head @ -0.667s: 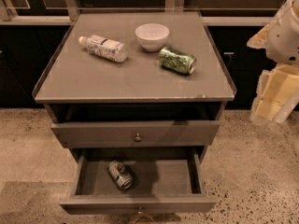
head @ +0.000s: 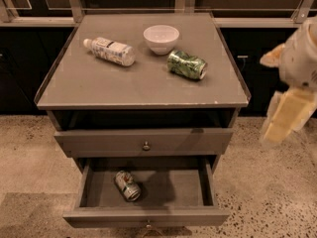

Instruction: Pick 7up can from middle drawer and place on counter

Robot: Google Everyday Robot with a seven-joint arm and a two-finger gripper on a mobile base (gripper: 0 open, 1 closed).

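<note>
The 7up can [head: 127, 185] lies on its side in the left part of the open middle drawer [head: 148, 216], its silver end toward the front. The counter [head: 138, 81] is the grey top of the cabinet above. My gripper [head: 287, 115] hangs at the right edge of the view, to the right of the cabinet and well above and to the right of the drawer. It is far from the can and holds nothing that shows.
On the counter lie a white bottle [head: 110, 50] on its side, a white bowl [head: 161, 38] and a dented green leafy can [head: 186, 64]. A shut drawer front with a round knob [head: 146, 146] sits above the open drawer. Speckled floor surrounds the cabinet.
My gripper and arm have shifted a little lower at the right edge. The can, drawer and counter items have not moved.
</note>
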